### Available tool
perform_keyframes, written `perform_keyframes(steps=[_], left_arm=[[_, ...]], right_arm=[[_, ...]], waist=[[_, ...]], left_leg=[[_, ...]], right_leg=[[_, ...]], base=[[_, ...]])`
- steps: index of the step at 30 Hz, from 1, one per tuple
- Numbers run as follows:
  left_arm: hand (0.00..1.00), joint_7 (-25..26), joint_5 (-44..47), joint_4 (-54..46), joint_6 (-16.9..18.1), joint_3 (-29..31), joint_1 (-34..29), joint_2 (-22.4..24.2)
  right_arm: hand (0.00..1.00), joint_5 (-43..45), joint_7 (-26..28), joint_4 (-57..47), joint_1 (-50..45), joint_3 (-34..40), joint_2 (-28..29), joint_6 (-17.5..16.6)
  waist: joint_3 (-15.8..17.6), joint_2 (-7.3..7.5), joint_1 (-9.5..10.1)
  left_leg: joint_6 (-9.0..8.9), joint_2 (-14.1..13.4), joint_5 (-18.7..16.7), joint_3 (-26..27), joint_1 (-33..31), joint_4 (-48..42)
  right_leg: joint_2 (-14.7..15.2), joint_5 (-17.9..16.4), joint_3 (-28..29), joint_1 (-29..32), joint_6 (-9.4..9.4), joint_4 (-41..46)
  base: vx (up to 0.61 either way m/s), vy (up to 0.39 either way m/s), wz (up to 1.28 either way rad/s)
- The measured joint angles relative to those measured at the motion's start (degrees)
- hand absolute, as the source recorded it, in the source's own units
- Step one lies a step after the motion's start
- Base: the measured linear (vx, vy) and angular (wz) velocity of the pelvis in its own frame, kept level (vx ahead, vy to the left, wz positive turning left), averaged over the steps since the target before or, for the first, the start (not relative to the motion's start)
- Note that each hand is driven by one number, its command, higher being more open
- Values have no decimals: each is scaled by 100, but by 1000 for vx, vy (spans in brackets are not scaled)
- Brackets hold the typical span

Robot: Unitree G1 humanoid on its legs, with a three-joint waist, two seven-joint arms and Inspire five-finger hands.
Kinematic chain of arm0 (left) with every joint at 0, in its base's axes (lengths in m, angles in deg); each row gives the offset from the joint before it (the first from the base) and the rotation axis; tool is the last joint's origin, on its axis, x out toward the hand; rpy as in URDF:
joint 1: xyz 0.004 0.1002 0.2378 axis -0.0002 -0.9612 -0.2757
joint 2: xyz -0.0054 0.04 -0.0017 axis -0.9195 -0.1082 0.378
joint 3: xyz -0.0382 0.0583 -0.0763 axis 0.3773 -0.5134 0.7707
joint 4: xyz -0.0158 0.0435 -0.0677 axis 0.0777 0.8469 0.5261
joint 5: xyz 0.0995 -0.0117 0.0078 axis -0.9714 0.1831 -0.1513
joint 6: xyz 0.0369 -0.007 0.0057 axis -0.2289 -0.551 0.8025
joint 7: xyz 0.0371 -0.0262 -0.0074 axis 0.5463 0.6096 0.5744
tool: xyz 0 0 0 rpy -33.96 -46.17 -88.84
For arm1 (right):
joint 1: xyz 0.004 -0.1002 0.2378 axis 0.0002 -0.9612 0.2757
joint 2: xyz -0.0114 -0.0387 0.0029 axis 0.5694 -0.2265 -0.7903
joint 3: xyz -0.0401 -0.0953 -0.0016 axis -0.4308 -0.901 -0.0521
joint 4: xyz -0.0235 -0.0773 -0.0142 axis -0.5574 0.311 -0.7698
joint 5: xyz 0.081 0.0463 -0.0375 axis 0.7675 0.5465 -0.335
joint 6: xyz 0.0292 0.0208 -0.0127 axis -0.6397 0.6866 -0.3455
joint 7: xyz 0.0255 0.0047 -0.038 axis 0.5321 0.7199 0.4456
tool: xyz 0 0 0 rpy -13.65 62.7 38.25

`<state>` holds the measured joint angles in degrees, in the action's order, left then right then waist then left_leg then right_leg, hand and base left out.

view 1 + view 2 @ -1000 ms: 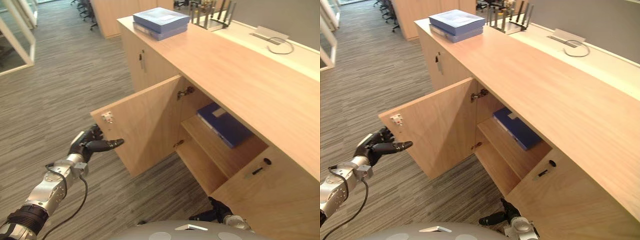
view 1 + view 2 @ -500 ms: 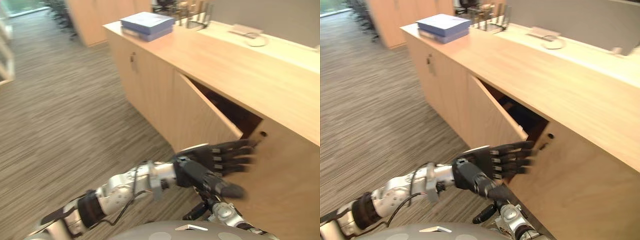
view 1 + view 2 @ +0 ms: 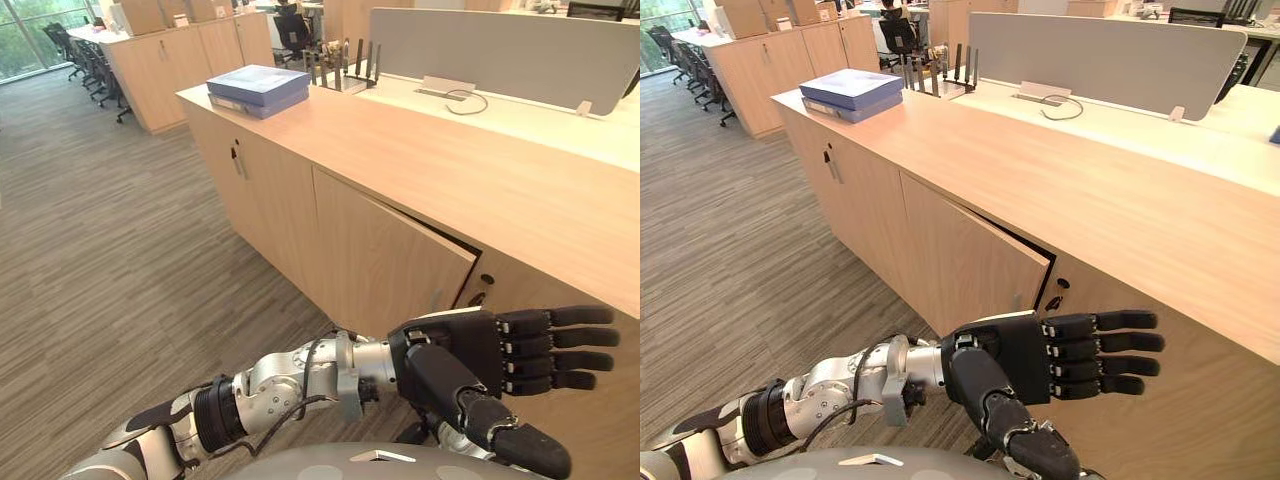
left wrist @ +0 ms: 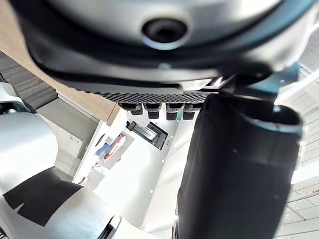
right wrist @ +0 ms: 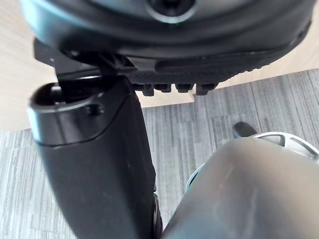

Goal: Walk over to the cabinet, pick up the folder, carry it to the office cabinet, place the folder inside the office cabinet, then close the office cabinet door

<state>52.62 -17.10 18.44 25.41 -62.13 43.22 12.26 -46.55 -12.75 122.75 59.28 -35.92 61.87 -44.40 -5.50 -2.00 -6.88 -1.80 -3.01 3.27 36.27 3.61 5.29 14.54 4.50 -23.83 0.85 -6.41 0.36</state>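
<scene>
The wooden office cabinet's door (image 3: 390, 260) stands almost shut, with a thin dark gap along its top right edge. Whatever is inside is hidden behind it. My left hand (image 3: 470, 350) reaches across in front of the panel to the right of the door, open, with straight fingers and the thumb hanging below. Its wrist view shows the thumb (image 4: 234, 164) and the row of fingers. My right hand (image 5: 94, 164) hangs low over the carpet by the cabinet's foot, open and holding nothing. Two blue folders (image 3: 258, 88) lie stacked on the cabinet top at its far left end.
A black file rack (image 3: 345, 70) stands on the desk behind the stacked folders. A grey partition (image 3: 500, 45) and a desk with a cable (image 3: 460, 97) run along the back. More wooden cabinets (image 3: 170, 60) and chairs stand far left. Striped carpet (image 3: 100, 250) lies open to the left.
The cabinet door has swung from wide open to almost shut. My left hand swept right from the door's outer edge to in front of the cabinet. The head camera has shifted.
</scene>
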Motion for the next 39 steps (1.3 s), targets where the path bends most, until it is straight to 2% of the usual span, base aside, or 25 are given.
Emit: perform_keyframes(steps=[8,14,17,20,21,22,24,27,29,33,35,36,38,39], left_arm=[[100,59,-24,97,25,0,32,8],[100,53,-50,132,28,71,4,8],[100,-16,-81,321,29,274,-261,35],[100,-16,-177,722,36,681,-873,53],[100,17,-232,966,60,857,-1177,12],[100,44,-276,1051,60,919,-1286,-18],[100,76,-464,1339,53,1182,-1737,-195],[100,74,-705,1691,-24,1550,-2171,-338],[100,71,-984,2170,-46,2113,-2594,-337],[100,36,-2196,3128,39,3114,-3010,-225],[100,15,-3745,4251,311,4035,-3204,113],[100,80,-4102,4617,342,4312,-3202,240],[100,517,-5330,5930,384,5660,-3183,755],[100,708,-5738,6166,406,5955,-3184,839]], right_arm=[[100,3,5,48,31,-57,109,0],[100,12,6,82,39,-49,101,0],[100,18,-1,111,25,59,102,-1],[100,35,-16,333,-86,802,156,-5],[100,214,-45,513,-169,1412,207,8],[100,373,-72,578,-211,1688,228,37],[100,948,-126,843,-435,2995,316,117],[100,1186,-130,898,-666,4260,389,203],[100,1128,-104,880,-837,5022,366,298],[100,906,-15,743,-917,5433,346,457],[100,909,23,592,-931,5403,370,464],[100,915,26,540,-962,5394,391,466],[100,949,6,355,-1059,5213,496,466],[100,955,-5,302,-1066,5145,522,468]], waist=[[-26,165,-113],[-23,169,-109],[-23,169,-120],[-23,169,-104],[-23,169,-91],[-23,168,-88],[-14,175,-90],[1,195,-111],[42,261,-110],[123,389,-100],[164,433,-55],[175,428,-33],[216,478,32],[233,501,36]], left_leg=[[-32,-8,-23,-120,111,2],[-79,-13,-55,-50,185,4],[-80,-19,-56,-42,184,4],[-80,-28,-56,-65,176,4],[-81,-28,-56,-87,168,4],[-80,-28,-56,-98,162,4],[-86,-26,-66,-121,151,1],[-111,-27,-100,-138,201,-1],[-129,-23,-144,-136,309,-2],[-153,-22,-196,-96,390,-2],[-172,-22,-246,-10,410,-1],[-183,-22,-261,7,410,-1],[-207,-23,-305,51,397,-1],[-216,-24,-314,50,397,-1]], right_leg=[[-26,19,74,-83,43,-48],[-34,14,201,-80,38,-34],[-41,12,221,-73,34,-36],[-50,11,216,-80,33,-41],[-50,10,201,-86,32,-44],[-50,10,199,-87,31,-47],[-62,14,170,-102,34,-82],[-74,42,124,-203,50,-159],[-81,40,105,-335,49,-189],[-88,12,114,-417,28,-255],[-102,6,198,-399,22,-288],[-108,6,208,-400,21,-308],[-130,6,224,-399,21,-367],[-132,9,220,-400,26,-370]], base=[[2,-3,-5],[-64,2,-8],[-45,-4,-2],[-27,-5,4],[-7,-2,7],[-5,-2,8],[9,-5,4],[23,-3,2],[39,4,0],[5,1,-4],[20,5,-17],[37,1,-19],[58,-8,-11],[75,-14,-2]])
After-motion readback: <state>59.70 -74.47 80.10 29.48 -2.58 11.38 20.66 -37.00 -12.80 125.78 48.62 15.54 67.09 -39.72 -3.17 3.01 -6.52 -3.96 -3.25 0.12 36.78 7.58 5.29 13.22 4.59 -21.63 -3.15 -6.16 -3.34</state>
